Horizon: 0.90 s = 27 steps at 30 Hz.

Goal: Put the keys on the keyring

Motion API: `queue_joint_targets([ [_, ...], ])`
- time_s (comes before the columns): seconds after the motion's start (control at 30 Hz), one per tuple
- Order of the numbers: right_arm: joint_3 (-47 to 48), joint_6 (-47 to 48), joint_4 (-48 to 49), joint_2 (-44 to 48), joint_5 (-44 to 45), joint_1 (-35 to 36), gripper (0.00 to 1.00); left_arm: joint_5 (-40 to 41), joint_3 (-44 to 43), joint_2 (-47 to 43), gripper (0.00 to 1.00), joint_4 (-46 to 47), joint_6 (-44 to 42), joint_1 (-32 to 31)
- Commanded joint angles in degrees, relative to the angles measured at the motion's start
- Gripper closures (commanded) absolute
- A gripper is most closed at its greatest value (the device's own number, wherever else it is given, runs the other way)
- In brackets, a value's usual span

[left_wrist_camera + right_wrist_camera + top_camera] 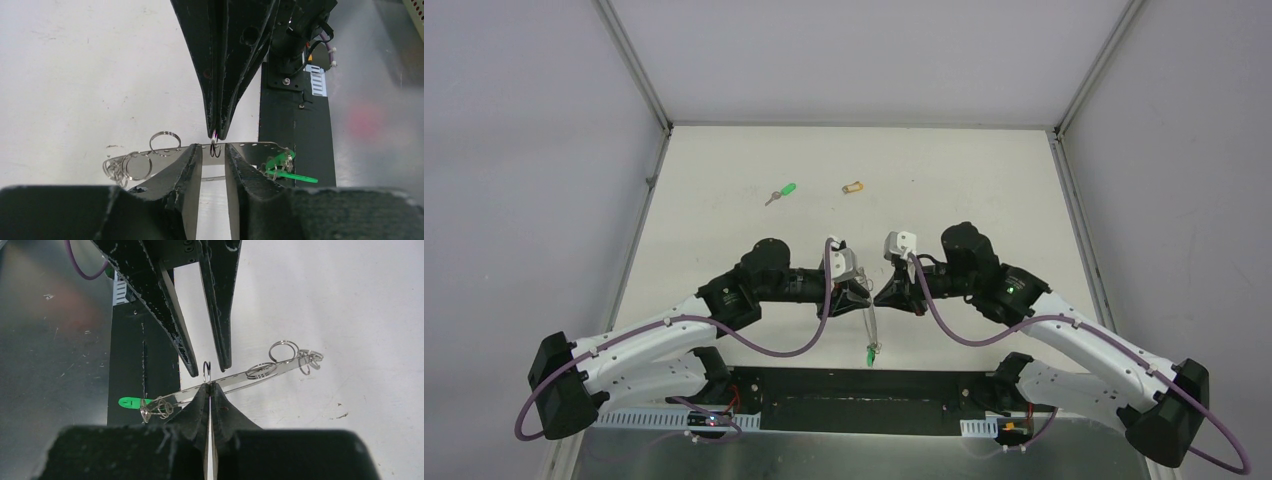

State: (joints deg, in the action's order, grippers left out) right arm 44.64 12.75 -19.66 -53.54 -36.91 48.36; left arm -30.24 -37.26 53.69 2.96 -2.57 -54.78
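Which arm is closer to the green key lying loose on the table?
Left. The left arm lies just on the near side of the green key; the right arm sits farther off, near and to its right.

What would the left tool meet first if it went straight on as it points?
Probably the keyring, crossing just beyond the open left tool; next the shut right tool pinching a small ring on it.

The keys [786, 189] lie side by side on the table [964, 180], behind the keyring [871, 325].
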Motion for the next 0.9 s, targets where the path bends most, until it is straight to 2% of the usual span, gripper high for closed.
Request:
queue_joint_targets([
  [0.0, 2.74, -0.81, 1.99, 0.00, -0.10, 0.06, 1.00, -1.96, -1.40, 0.00, 0.78, 4.75, 0.49, -0.43],
  [0.17, 2.84, -0.94, 2.21, -0.05, 0.08, 0.11, 1.00, -2.28, -1.23, 0.30, 0.80, 4.77, 0.46, -0.45],
  [0.37, 2.91, -1.09, 2.35, 0.00, 0.25, 0.09, 1.00, -1.61, -0.99, 0.47, 0.71, 4.23, 0.58, -0.48],
  [0.6, 2.73, -1.40, 2.35, 0.25, 0.77, 0.12, 1.00, -0.60, -1.54, 0.80, 0.73, 1.63, 0.37, -0.47],
  [0.73, 2.87, -1.36, 2.32, 0.36, 0.74, 0.07, 1.00, 0.60, -2.13, 0.67, 0.69, -0.13, 0.45, -0.49],
  [0.87, 2.81, -1.52, 2.42, 0.21, 0.69, 0.08, 1.00, 1.69, -2.23, 0.05, 0.69, -0.85, 0.58, -0.45],
])
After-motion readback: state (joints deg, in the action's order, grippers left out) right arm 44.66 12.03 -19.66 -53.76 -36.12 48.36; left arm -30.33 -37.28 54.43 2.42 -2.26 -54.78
